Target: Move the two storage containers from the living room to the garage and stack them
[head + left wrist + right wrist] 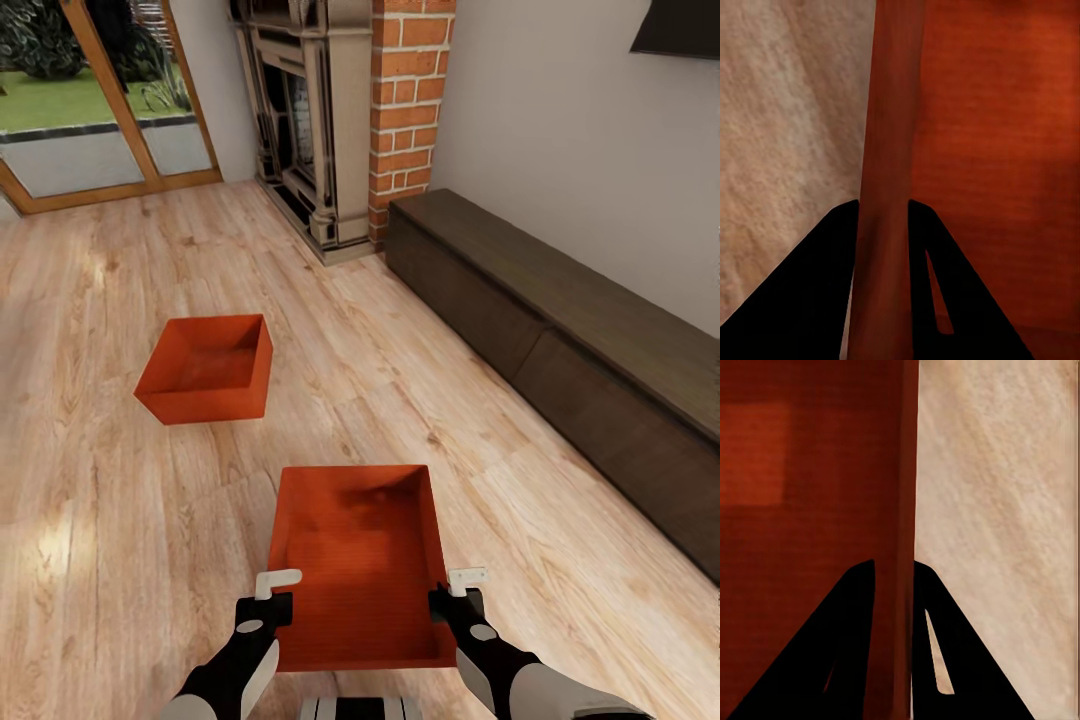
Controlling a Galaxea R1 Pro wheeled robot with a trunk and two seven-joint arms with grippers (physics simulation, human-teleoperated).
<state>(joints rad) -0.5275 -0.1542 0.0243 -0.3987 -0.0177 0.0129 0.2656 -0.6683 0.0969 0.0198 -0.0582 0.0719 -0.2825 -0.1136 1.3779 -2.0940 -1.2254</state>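
Nearest, at the robot's front: plain red-orange lidless rectangular box w/ thin straight walls (362,560), long axis pointing away, gripped from both sides. Left gripper (272,600) astride the box's left wall, right gripper (452,598) astride the right wall, both near the close end. In the left wrist view, dark fingers (810,292) nearly closed w/ the thin wall (889,187) sandwiched between, one inside, one outside; same in the right wrist view, fingers (832,645) pinched on the wall (904,510). Probably a two-sided pinch because walls are thin and the box too wide for one arm; matched grips should keep it level in the carry. Whether the base is lifted or resting on the light wood plank floor (120,560) – can't tell. Further out, to the left: second identical red-orange box (210,368), flat on the planks, open side up, well apart from the held one, untouched. Right side: long dark low cabinet (560,320) along the wall. Farthest: brick-and-dark fireplace (345,120), glazed wooden doors (100,110). So both boxes in the living room, garage run not yet done.
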